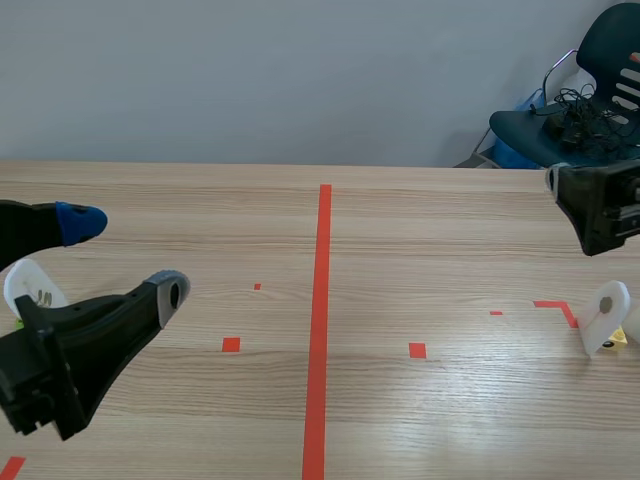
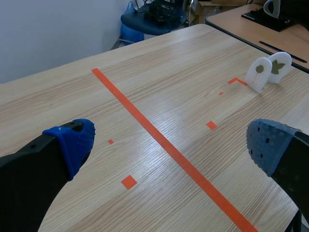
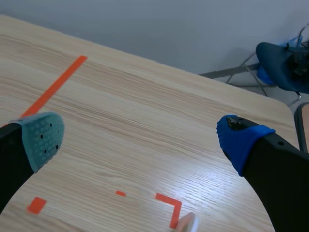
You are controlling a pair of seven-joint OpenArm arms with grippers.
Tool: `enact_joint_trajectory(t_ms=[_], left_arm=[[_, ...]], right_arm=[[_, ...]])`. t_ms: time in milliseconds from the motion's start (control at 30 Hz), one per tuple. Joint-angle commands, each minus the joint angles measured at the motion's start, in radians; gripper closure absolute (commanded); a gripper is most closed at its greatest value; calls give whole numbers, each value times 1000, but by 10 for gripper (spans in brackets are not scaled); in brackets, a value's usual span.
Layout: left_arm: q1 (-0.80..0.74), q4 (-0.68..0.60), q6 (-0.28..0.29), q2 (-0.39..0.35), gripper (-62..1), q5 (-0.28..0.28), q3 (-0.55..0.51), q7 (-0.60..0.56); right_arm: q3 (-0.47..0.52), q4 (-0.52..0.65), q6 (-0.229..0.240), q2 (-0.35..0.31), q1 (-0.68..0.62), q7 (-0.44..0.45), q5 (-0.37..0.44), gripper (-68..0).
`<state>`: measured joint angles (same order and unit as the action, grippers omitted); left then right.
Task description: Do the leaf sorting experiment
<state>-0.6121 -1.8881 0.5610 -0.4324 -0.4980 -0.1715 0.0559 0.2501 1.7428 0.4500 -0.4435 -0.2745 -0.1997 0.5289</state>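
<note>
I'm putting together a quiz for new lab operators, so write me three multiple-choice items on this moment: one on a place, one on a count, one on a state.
1. In the left wrist view, where do the white leaf cards stand?
A. On the long tape line
B. Next to the orange-red corner mark
C. On the blue chair

2. How many leaf cards stand there?
A. One
B. Two
C. Four

3. How is the left end effector?
A. Open, holding nothing
B. Shut on a card
C. Shut on nothing

Answers:
1 B, the cards stand right by the corner mark, away from the long line.
2 B, two arched cards show close together.
3 A, its pads are wide apart with nothing between them.
</note>
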Motion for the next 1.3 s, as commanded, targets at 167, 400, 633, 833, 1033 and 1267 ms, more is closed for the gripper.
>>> enact_joint_trajectory(t_ms=[167,400,633,833,1033,1267], left_arm=[[0,-3,2,2,-623,-11,3,-13],[0,-3,2,2,-623,-14,3,-13],[0,-3,2,2,-623,-14,3,-13],[0,-3,2,2,-623,-14,3,-13],[0,-3,2,2,-623,-14,3,-13],[0,-3,2,2,-623,-14,3,-13]], right_arm=[[-29,213,-7,-11,-218,-7,38,-679],[-42,284,-6,-11,-350,-1,60,-679],[-42,283,-7,-11,-352,4,59,-679],[-42,283,-7,-11,-351,3,58,-679],[-42,283,-7,-11,-351,3,58,-679],[-42,283,-7,-11,-351,3,58,-679]])
